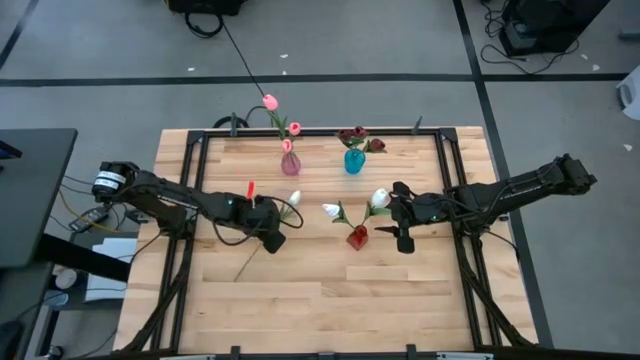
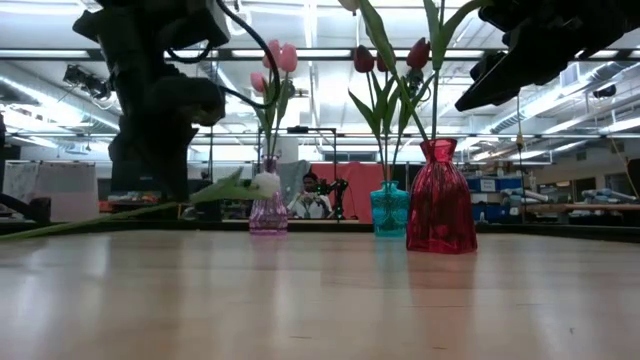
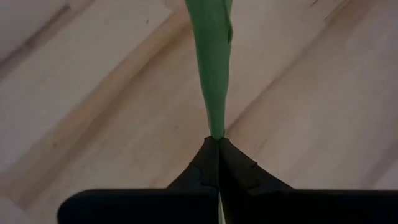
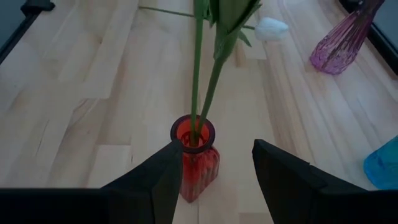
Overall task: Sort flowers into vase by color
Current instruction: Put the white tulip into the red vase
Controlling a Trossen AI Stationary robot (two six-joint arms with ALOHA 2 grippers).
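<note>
Altogether three vases: pink (image 1: 291, 163), teal (image 1: 354, 160), red (image 1: 357, 237).

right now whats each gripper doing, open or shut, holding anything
Left gripper: shut on the white tulip's green stem.
Right gripper: open, holding nothing, its fingers either side of the red vase.

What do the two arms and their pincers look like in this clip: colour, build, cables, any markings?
Both arms are matte black and slender, built from jointed links with dark cables running along them. The left arm has a white label near its base and a small red mark near its wrist. Each ends in a pincer with two flat, black, wedge-shaped fingers: left pincer, right pincer.
</note>
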